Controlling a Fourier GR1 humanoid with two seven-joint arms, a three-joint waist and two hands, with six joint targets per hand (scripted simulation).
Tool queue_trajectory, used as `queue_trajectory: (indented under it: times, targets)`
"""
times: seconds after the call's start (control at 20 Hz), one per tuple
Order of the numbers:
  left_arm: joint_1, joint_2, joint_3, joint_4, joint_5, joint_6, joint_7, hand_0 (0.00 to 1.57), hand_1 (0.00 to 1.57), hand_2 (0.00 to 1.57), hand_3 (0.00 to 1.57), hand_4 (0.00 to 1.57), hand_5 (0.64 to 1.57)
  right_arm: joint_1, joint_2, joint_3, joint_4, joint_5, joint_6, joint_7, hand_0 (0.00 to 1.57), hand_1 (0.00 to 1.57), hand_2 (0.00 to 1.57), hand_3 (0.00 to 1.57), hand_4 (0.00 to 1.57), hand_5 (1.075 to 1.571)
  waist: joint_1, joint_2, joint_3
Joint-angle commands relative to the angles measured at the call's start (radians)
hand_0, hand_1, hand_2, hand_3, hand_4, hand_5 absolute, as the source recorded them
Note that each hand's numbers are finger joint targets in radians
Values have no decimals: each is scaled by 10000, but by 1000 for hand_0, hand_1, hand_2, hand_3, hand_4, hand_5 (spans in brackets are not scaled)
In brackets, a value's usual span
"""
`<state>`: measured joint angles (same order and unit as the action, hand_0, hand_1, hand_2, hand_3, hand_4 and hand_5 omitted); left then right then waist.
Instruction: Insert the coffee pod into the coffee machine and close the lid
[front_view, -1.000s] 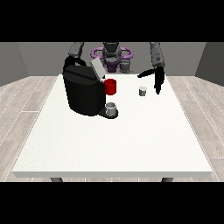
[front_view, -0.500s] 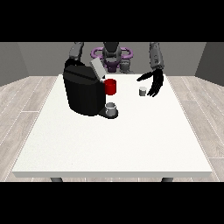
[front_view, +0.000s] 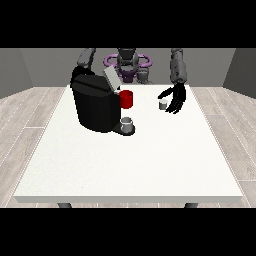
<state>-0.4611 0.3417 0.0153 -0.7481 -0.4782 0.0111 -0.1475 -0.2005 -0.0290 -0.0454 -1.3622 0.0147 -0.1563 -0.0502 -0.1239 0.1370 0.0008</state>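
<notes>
A black coffee machine (front_view: 95, 105) stands at the table's back left with its grey lid (front_view: 111, 78) tilted up and a red part (front_view: 126, 99) at its front. A small grey cup (front_view: 127, 123) sits on its drip base. The small grey coffee pod (front_view: 162, 104) rests on the table to the right of the machine. The hand at the view's right (front_view: 176, 99) hangs just right of the pod, fingers spread and pointing down, thumb toward the pod, holding nothing. The other hand is partly hidden behind the machine; only its upper part shows.
The white table (front_view: 130, 160) stretches wide toward the camera. The robot's torso (front_view: 128, 65) stands behind the far edge.
The hand at the view's right has moved a little left and down, closer to the pod. Machine, lid and pod have not moved.
</notes>
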Motion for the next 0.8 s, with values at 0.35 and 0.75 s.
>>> queue_trajectory:
  times: [0.35, 0.75]
  targets:
    - [-732, -220, 223, 1004, -896, 1276, -667, 824, 824, 972, 737, 389, 1571, -289, -92, -436, 542, -393, 116, -608, 0, 0, 0, 0, 514, 1571, 142, 142, -9]
    - [-638, 314, 242, 2171, -1636, 1941, -1364, 1028, 1028, 1112, 890, 287, 1571, -121, 129, 336, -914, -163, -43, 820, 0, 0, 0, 0, 398, 1571, -507, 151, -18]
